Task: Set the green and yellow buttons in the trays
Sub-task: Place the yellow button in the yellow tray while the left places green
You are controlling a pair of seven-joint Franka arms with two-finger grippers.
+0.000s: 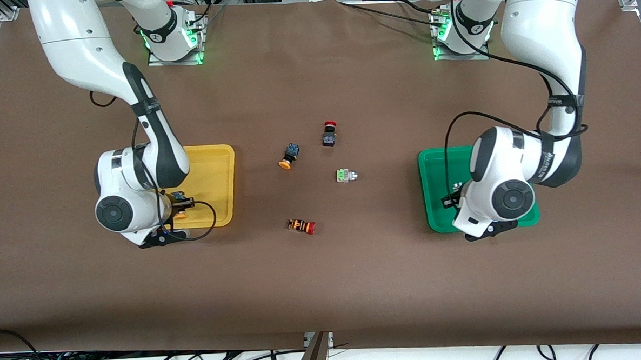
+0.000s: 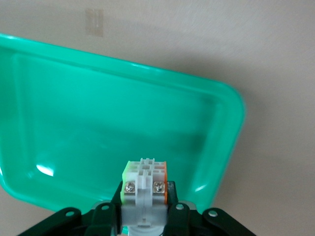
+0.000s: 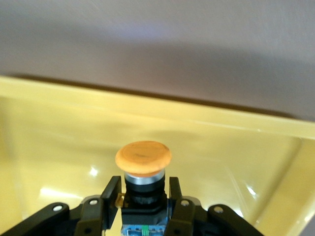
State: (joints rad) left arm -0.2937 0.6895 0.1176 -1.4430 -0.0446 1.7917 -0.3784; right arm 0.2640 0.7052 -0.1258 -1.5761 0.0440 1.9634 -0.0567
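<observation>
The right gripper hangs over the yellow tray, its two fingers clenched on a black-blue switch with a round orange-yellow cap. The switch's dark body sits squarely between the finger pads, and the cap juts out past the fingertips, over the tray's floor. In the front view only a bit of this switch shows beside the arm's wrist, over the tray's part nearer the front camera.

The left gripper hangs over the green tray, fingers grasping a whitish switch with an orange-red side. Its block is pinched between the two pads, with the screw-terminal end sticking out past the tips, above the tray's floor near one rounded corner.

On the brown table between the two trays, clear of both sets of fingers, lie four loose switches. A second black-blue switch with an orange-yellow cap lies on its side. The pale green-and-silver switch lies nearer the green tray. A black switch with a red mushroom cap lies farthest from the front camera. An orange-black striped switch with a red cap lies nearest to it.
</observation>
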